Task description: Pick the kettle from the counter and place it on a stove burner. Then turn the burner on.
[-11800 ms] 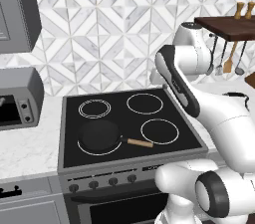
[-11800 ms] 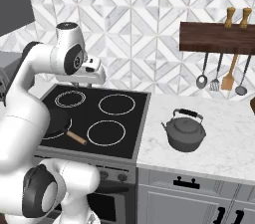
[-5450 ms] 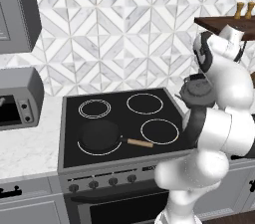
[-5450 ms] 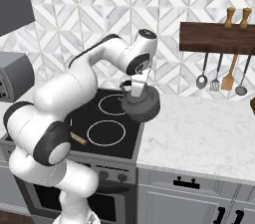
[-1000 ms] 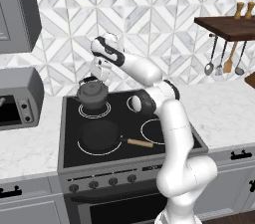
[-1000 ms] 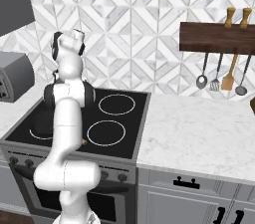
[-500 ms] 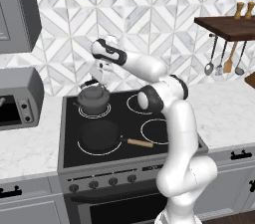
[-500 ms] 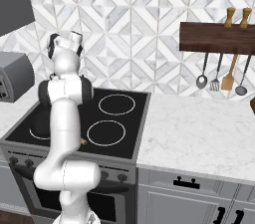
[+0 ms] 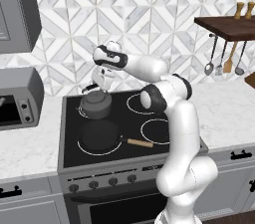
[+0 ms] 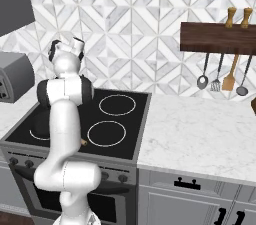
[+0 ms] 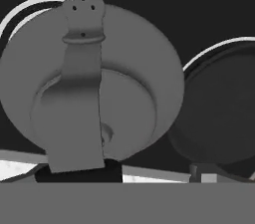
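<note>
The dark grey kettle (image 9: 97, 104) is at the back left stove burner, whose double white ring (image 9: 80, 114) shows at its base. My gripper (image 9: 100, 86) hangs straight over it, open around the arched handle. Seen from above in the hand view, the kettle (image 11: 144, 68) has its handle (image 11: 79, 93) running toward the camera, and the burner ring (image 11: 30, 6) curves past its upper left side. My fingertips are hidden under the handle. In the right base view my arm (image 10: 65, 99) covers the kettle. The marble counter (image 9: 224, 103) to the right of the stove holds nothing.
A black frying pan (image 9: 99, 136) with a wooden handle (image 9: 139, 143) sits on the front left burner, just in front of the kettle. A toaster oven (image 9: 17, 96) stands left of the stove. Utensils (image 10: 220, 76) hang under a wooden shelf. Knobs (image 9: 94, 184) line the stove front.
My gripper has gone down with the kettle, from a little above the back left burner to the glass.
</note>
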